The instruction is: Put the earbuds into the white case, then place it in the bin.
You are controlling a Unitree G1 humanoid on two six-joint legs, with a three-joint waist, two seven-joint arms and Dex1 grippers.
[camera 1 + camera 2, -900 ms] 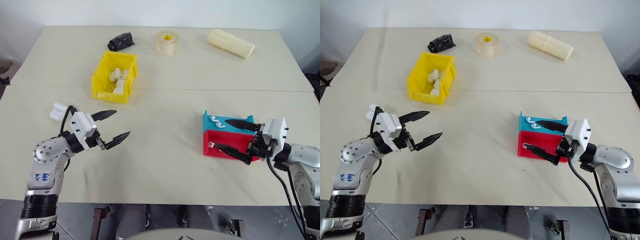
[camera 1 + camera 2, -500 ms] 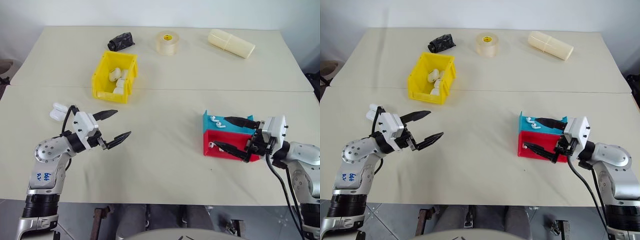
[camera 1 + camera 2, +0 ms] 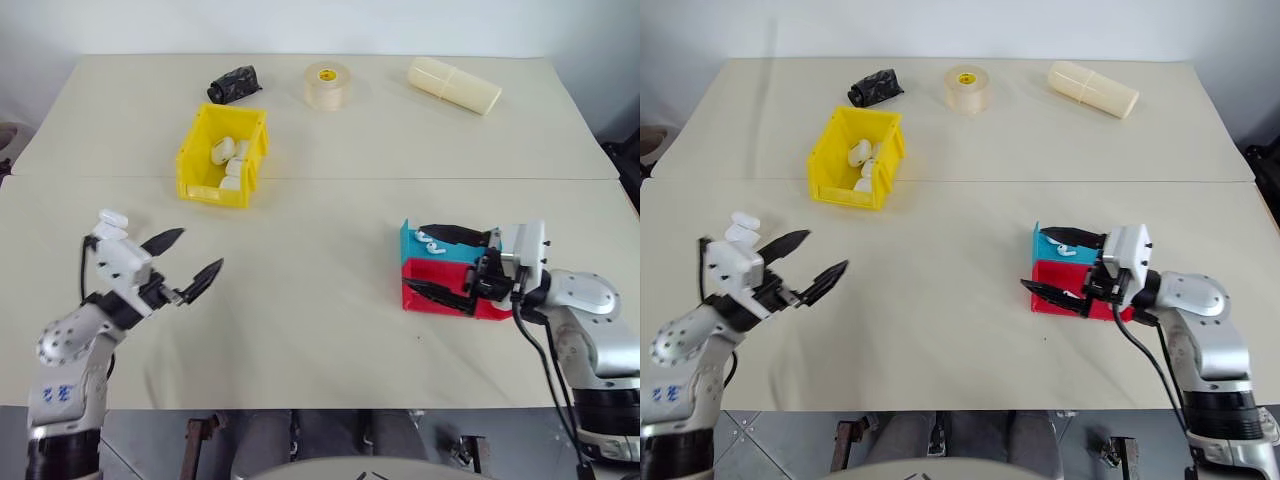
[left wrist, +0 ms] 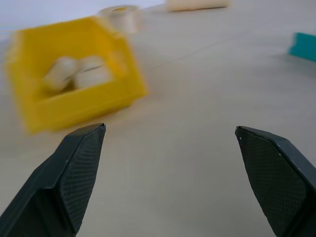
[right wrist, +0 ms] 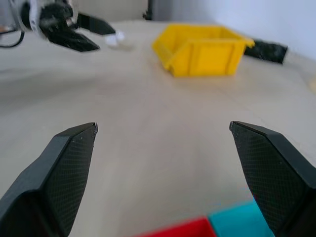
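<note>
Both arms have shifted: my left gripper (image 3: 188,262) drew back toward the table's (image 3: 330,150) left front corner, jaws wide and empty, with the white case (image 3: 111,218) beside it. My right gripper (image 3: 432,262), spread open, now straddles the teal tray (image 3: 412,247) holding the earbuds (image 3: 430,243). The bin (image 3: 193,160) sits left of centre toward the far edge.

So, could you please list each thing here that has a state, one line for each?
left gripper: open, empty, above the table.
right gripper: open, over the trays.
yellow bin: upright, holds white cases.
teal tray: holds earbuds.
red tray: beside the teal one.
tape roll: lying flat.
cream cylinder: lying on its side.
</note>
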